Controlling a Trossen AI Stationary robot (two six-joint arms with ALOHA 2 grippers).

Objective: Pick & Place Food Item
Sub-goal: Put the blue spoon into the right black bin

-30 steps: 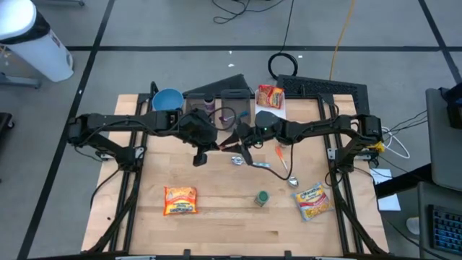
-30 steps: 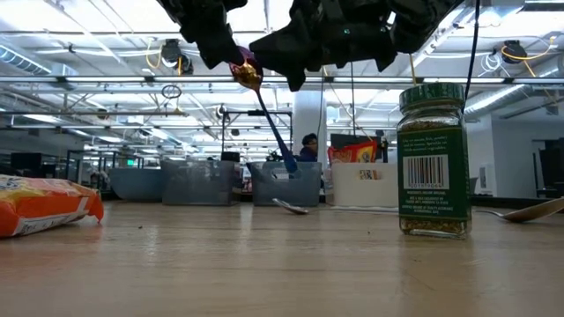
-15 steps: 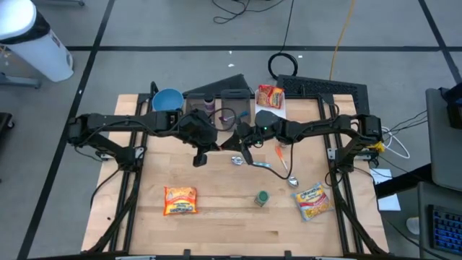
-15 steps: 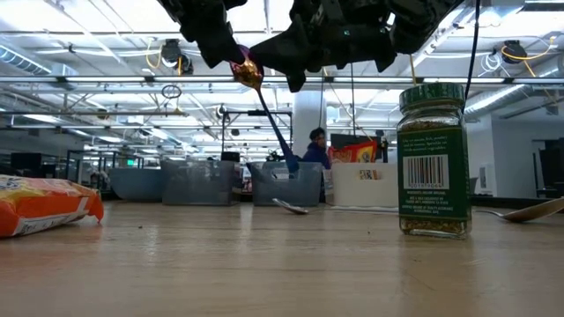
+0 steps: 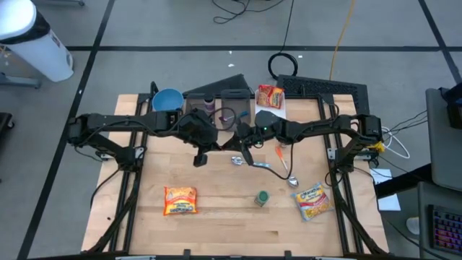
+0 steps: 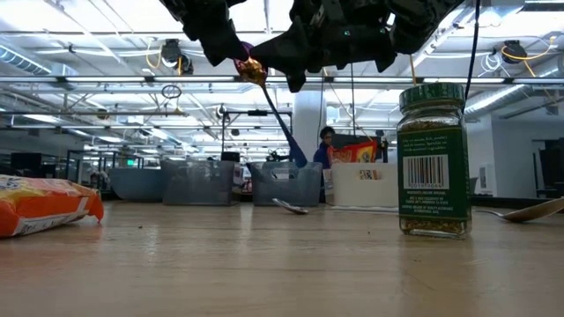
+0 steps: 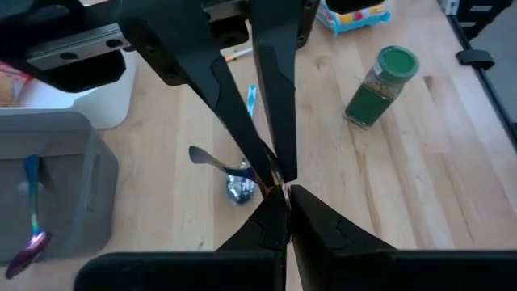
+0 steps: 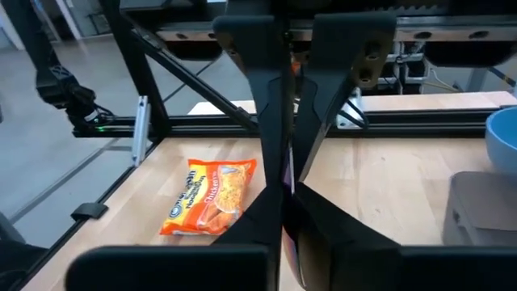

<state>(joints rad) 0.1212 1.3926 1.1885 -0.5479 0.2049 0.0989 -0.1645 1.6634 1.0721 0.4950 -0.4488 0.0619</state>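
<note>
Above wooden table [image 5: 224, 217], both hands pinch spoon [image 6: 264, 97].

Two matte black jointed arms, black cables along them (a green light on the right one)

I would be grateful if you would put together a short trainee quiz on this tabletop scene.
1. True or false: the green-lidded spice jar lies on its side.
2. What stands between the two noodle packets at the table's front? A bowl, B spice jar, C keyboard.
3. Fill in: the left tool and right tool are both shut on a raised ____.
Key: 1 false, it stands upright; 2 B; 3 spoon.
</note>
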